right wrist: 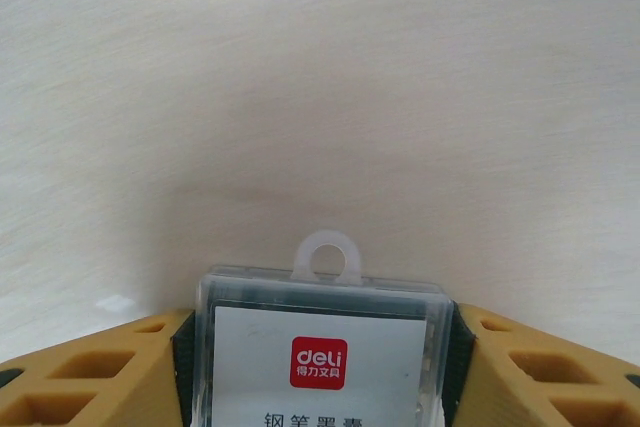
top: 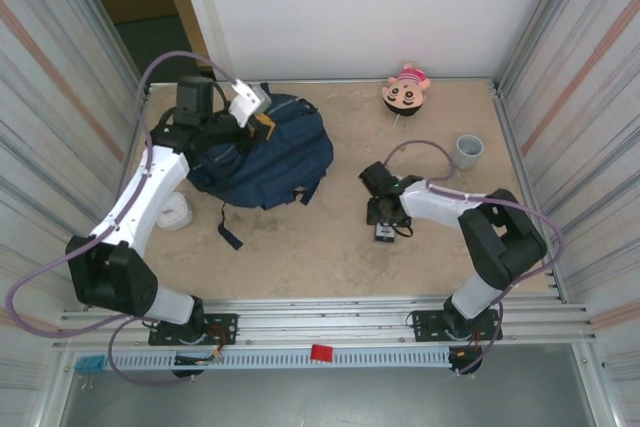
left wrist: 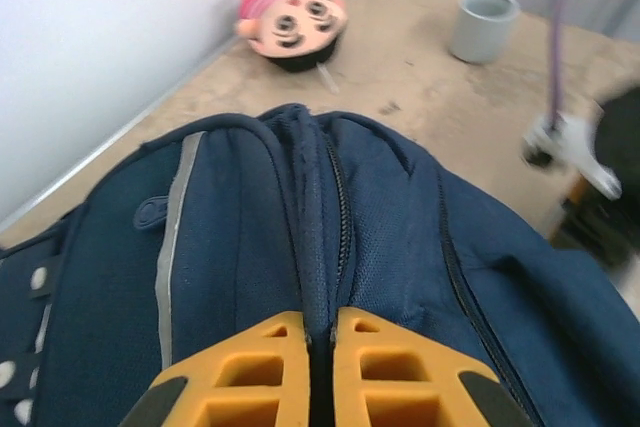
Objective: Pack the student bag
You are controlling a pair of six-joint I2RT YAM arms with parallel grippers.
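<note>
Between the left jaws, pressed shut, sat a ridge of fabric beside the zip of the student bag (left wrist: 400, 277), whose body lay just beneath and ahead of them. The right jaws, apart from the bag, stood part open around a clear plastic box (right wrist: 322, 347) on the bench (right wrist: 320, 97). The box probably needed a straight, level lift while the left pinch kept the bag's top taut. Whether the zip stood open could not be told. The box's lower half was cut off.

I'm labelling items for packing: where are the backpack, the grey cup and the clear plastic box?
backpack (top: 285, 157), top view, main blue panel.
grey cup (left wrist: 480, 39), left wrist view, side wall.
clear plastic box (right wrist: 319, 362), right wrist view, red logo.
</note>
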